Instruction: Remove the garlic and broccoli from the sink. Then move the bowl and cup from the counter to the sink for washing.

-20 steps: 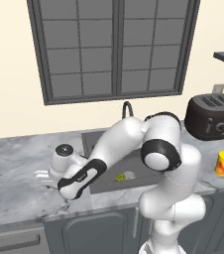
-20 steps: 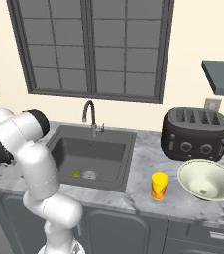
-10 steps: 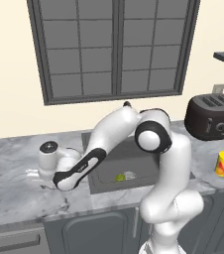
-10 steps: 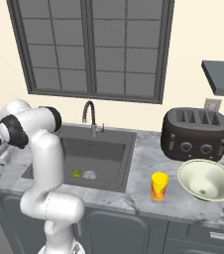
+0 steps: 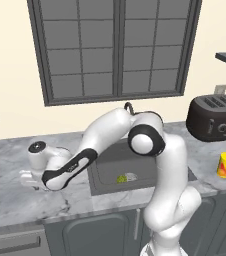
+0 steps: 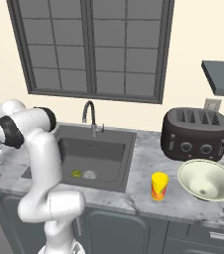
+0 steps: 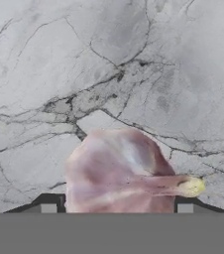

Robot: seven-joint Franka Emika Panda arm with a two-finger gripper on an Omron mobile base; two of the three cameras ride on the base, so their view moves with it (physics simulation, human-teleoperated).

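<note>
In the hand view the pinkish garlic [image 7: 119, 171] fills the space between my gripper's [image 7: 116, 208] two dark fingertips [image 7: 48, 207], with veined marble right behind it. My gripper [image 5: 29, 176] is low over the counter [image 5: 15, 195] left of the sink [image 5: 110, 161], shut on the garlic. The yellow-green broccoli [image 5: 120, 178] lies on the sink floor [image 6: 101, 155], broccoli [image 6: 76, 173] beside the whitish drain disc [image 6: 89, 174]. The yellow cup [image 6: 159, 186] and the wide pale bowl [image 6: 205, 179] stand on the counter right of the sink.
A dark toaster [image 6: 197, 134] sits behind the bowl. The gooseneck tap [image 6: 89, 116] rises at the sink's back edge. My white arm [image 5: 110, 132] stretches across the sink's left part. A grey shelf [image 6: 222, 77] hangs at the upper right.
The arm has swung left from the sink's edge out over the left counter, taking the hand farther from the basin.
</note>
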